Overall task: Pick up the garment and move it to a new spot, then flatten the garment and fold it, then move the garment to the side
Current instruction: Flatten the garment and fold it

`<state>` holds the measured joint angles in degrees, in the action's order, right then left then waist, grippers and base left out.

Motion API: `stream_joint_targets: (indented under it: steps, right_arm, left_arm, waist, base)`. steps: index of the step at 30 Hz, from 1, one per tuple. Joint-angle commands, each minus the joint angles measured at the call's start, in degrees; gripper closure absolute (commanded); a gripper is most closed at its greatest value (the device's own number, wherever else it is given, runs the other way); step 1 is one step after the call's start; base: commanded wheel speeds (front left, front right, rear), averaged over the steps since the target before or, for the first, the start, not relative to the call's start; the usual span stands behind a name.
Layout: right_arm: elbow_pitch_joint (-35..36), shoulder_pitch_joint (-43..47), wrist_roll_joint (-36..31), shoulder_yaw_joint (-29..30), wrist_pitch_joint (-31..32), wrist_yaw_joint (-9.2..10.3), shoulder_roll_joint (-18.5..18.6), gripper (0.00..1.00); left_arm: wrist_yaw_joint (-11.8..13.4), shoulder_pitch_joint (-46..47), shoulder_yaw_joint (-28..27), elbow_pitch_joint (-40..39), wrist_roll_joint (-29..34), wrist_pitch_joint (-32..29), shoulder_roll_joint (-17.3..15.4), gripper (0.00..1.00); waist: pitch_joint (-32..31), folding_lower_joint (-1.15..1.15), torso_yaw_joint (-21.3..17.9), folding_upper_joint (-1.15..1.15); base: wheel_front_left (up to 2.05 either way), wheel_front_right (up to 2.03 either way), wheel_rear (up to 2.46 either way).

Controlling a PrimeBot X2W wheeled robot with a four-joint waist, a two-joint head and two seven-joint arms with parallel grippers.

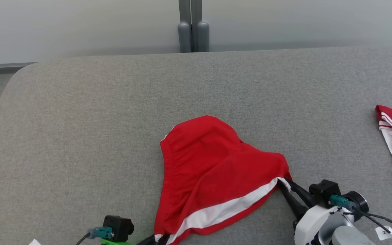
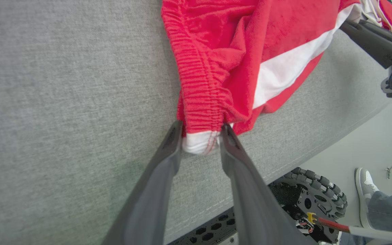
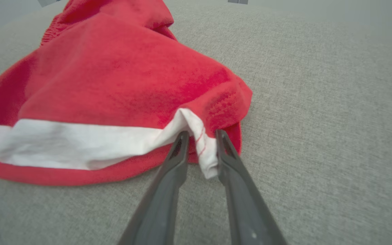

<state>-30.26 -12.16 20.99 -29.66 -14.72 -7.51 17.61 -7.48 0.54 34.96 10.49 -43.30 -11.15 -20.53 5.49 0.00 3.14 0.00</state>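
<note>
Head view looks down and forward over the grey surface (image 1: 80,136). Each wrist view sits low and close, along its own fingers (image 2: 155,190) — all three share the red garment (image 1: 209,163).

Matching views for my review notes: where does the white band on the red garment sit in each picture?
Head view: the white band runs diagonally across the red garment, lower centre.
Left wrist view: upper right, slanting toward the top edge.
Right wrist view: left of centre, ending mid-picture.
Shared landmark: the right claw, closing on the band's end.
</note>
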Motion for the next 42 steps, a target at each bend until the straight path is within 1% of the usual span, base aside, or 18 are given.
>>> stream_joint_targets:
  steps: [1, 6, 8, 10, 13, 15, 17, 20, 22, 24, 25, 26, 28, 31, 34, 36, 39, 42]
  right_arm:
    - [0.53, -0.78, 1.32, 0.29, -0.2, 0.03, 1.22, 1.0]
    - [8.14, 1.82, 7.48, 1.54, 0.77, 0.03, 3.15, 1.0]
    - [14.1, 3.13, 10.91, 2.95, 2.05, 0.03, 5.06, 1.0]
    - [21.81, 4.55, 14.91, 5.37, 3.95, 0.03, 7.51, 1.0]
    - [34.3, 5.76, 19.75, 12.07, 7.73, 0.03, 12.09, 1.0]
    - [41.14, 4.7, 22.52, 17.43, 11.14, 0.0, 13.65, 1.0]
    - [46.4, 1.61, 24.59, 22.11, 15.11, 0.01, 14.7, 1.0]
    - [49.78, -5.65, 27.48, 26.55, 21.29, 0.01, 15.48, 1.0]
    - [49.63, -12.46, 28.18, 27.52, 25.54, 0.0, 15.55, 1.0]
    - [46.8, -20.58, 28.64, 28.22, 29.09, 0.01, 14.61, 1.0]
    - [42.29, -30.44, 26.85, 28.6, 32.17, 0.01, 13.14, 1.0]
    - [39.22, -35.6, 25.23, 28.46, 33.28, 0.01, 12.1, 1.0]
    - [34.53, -44.25, 21.93, 28.45, 33.81, 0.01, 9.97, 1.0]
    - [26.48, -57.12, 17.44, 28.41, 31.83, 0.02, 5.39, 1.0]
    - [20.0, -64.77, 14.94, 28.19, 28.19, 0.03, 1.55, 1.0]
    - [16.94, -66.15, 15.1, 27.23, 25.7, 0.02, -0.07, 1.0]
    - [15.01, -61.61, 16.4, 24.46, 22.16, 0.01, -0.25, 1.0]
    - [15.73, -53.03, 19.58, 21.5, 19.01, 0.0, -0.01, 1.0]
  left_arm:
    - [0.0, 0.93, 0.94, -0.95, -2.07, 0.17, -0.71, 1.0]
    - [0.0, 1.25, 0.32, -6.22, -7.66, 2.76, -2.4, 1.0]
    - [0.0, 1.1, -1.18, -10.9, -9.94, 4.67, -2.99, 1.0]
    - [0.0, 1.19, -2.74, -17.13, -11.49, 5.42, -4.8, 1.0]
    - [0.21, 3.04, -6.33, -28.08, -13.2, 5.85, -6.42, 1.0]
    - [0.81, 5.77, -8.98, -34.65, -15.65, 4.71, -7.16, 1.0]
    - [1.92, 9.87, -11.75, -39.08, -19.26, 2.88, -7.1, 1.0]
    - [3.98, 19.73, -14.48, -41.08, -23.75, -2.45, -7.59, 1.0]
    - [5.88, 28.29, -15.43, -39.24, -25.68, -6.52, -7.29, 1.0]
    - [7.87, 37.93, -15.92, -34.42, -25.55, -9.92, -6.93, 1.0]
    - [10.08, 48.88, -16.06, -27.24, -24.59, -11.91, -4.79, 1.0]
    - [10.54, 54.49, -15.73, -23.22, -23.39, -12.59, -4.05, 1.0]
    - [11.43, 63.01, -15.94, -16.46, -20.66, -11.74, -2.51, 1.0]
    - [11.15, 75.36, -15.87, -5.3, -16.54, -7.79, 0.97, 1.0]
    - [8.95, 83.03, -14.99, 4.05, -12.89, -2.81, 3.64, 1.0]
    - [6.42, 85.03, -13.28, 8.76, -10.34, 0.02, 4.49, 1.0]
    - [2.98, 83.34, -10.85, 14.29, -8.12, 4.34, 5.48, 1.0]
    - [0.91, 77.05, -7.7, 17.03, -8.18, 7.15, 5.46, 1.0]
  waist:
    - [0.07, 0.0, -0.13, 0.0]
    - [0.27, 0.0, -0.6, 0.0]
    - [0.62, 0.0, -1.08, 0.0]
    - [1.17, 0.0, -1.63, 0.0]
    - [2.96, 0.0, -2.48, 0.0]
    - [4.89, 0.0, -3.05, 0.0]
    - [7.61, 0.0, -3.54, 0.0]
    - [12.9, 0.0, -3.79, 0.0]
    - [16.67, 0.0, -3.77, 0.0]
    - [20.21, 0.0, -3.77, 0.0]
    - [24.18, 0.0, -3.93, 0.0]
    - [25.92, 0.0, -4.1, 0.0]
    - [28.51, 0.0, -4.5, 0.0]
    - [31.74, 0.0, -5.23, 0.0]
    - [33.37, 0.0, -6.07, 0.0]
    - [33.51, 0.0, -6.53, 0.0]
    - [32.72, 0.0, -7.11, 0.0]
    - [31.26, 0.0, -7.69, 0.0]
  base:
    - [0.0, 0.0, 0.0]
    - [0.0, 0.0, 0.0]
    - [0.0, 0.0, 0.0]
    - [0.0, 0.0, 0.0]
    - [0.0, 0.0, 0.0]
    - [0.0, 0.0, 0.0]
    - [0.0, 0.0, 0.0]
    - [0.0, 0.0, 0.0]
    - [0.0, 0.0, 0.0]
    - [0.0, 0.0, 0.0]
    - [0.0, 0.0, 0.0]
    - [0.0, 0.0, 0.0]
    - [0.0, 0.0, 0.0]
    - [0.0, 0.0, 0.0]
    - [0.0, 0.0, 0.0]
    - [0.0, 0.0, 0.0]
    - [0.0, 0.0, 0.0]
    - [0.0, 0.0, 0.0]
